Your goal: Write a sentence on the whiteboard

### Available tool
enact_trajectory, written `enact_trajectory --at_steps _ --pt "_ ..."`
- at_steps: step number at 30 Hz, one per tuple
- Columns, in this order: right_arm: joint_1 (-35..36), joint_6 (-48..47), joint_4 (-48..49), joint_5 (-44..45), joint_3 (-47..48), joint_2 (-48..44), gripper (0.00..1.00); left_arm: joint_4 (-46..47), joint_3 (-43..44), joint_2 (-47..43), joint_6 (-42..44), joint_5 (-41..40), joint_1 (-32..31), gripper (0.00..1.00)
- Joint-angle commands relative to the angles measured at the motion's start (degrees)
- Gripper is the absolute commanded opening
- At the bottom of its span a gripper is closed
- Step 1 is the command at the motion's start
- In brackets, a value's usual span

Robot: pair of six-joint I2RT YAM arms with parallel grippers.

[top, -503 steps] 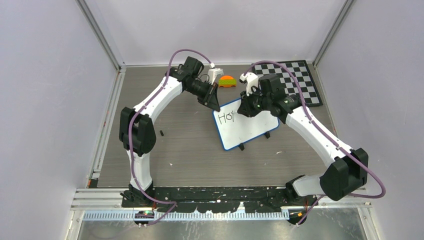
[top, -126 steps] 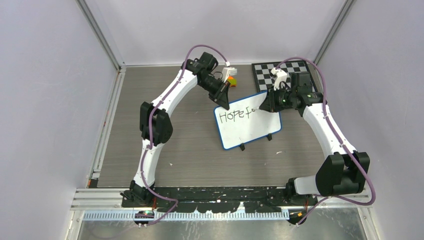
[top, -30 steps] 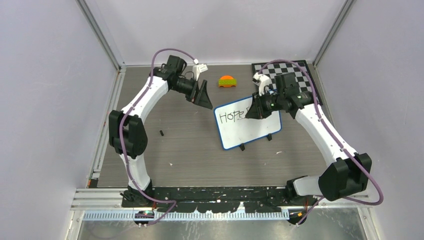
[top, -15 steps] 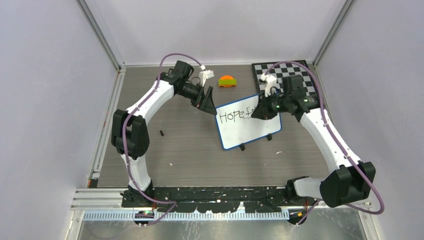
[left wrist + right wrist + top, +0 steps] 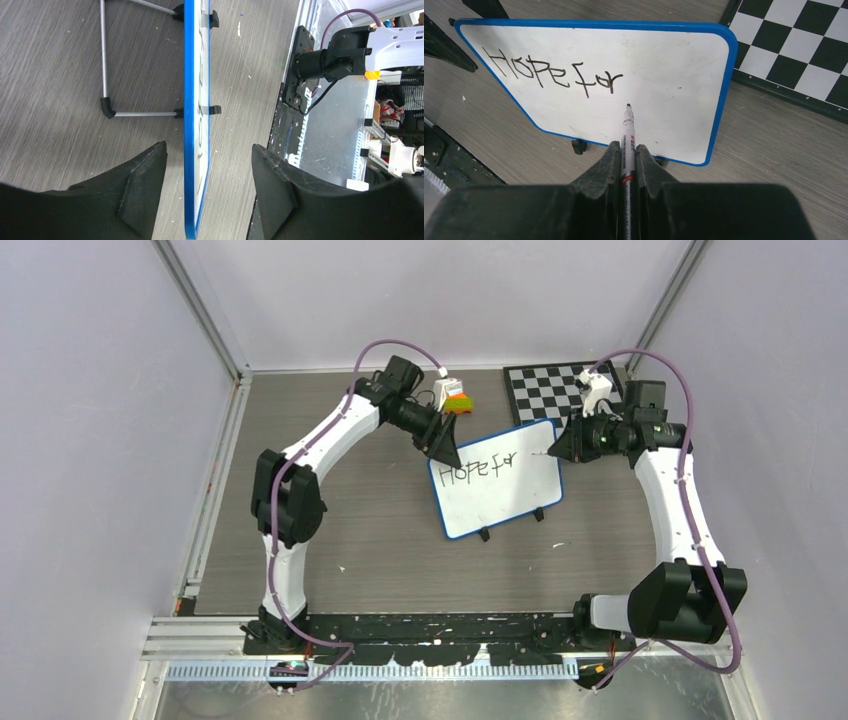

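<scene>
The whiteboard [image 5: 500, 495], white with a blue rim, stands tilted on small black feet mid-table and reads "Hope for" [image 5: 549, 75]. My left gripper [image 5: 446, 453] is at its upper left corner. In the left wrist view the board's blue edge [image 5: 190, 125] runs edge-on between the open jaws [image 5: 207, 149], with a gap on each side. My right gripper [image 5: 560, 449] is shut on a white marker [image 5: 628, 131]. Its black tip points at the white surface just right of the "r"; I cannot tell whether it touches.
A black-and-white checkered board [image 5: 552, 387] lies at the back right, close behind the whiteboard. An orange and green toy [image 5: 462, 404] sits behind my left wrist. The whiteboard's metal stand legs [image 5: 103, 60] stick out behind it.
My left gripper has swung right to the board's upper left corner, with its jaws wider. My right gripper has moved right across the board, and "for" now stands after "Hope".
</scene>
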Motion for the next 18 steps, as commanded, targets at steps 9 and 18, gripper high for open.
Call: enact_trajectory --at_steps 9,18 --pt "-0.48 -2.59 2.03 -4.17 0.03 1.45 0.00 -7.25 10.42 6.84 3.77 0.51 -3.30 0.29" --pt "-0.46 -3.92 1.77 -4.81 -0.53 2.85 0.00 -11.16 14.11 10.09 5.95 -0.27 -3.93 0.03"
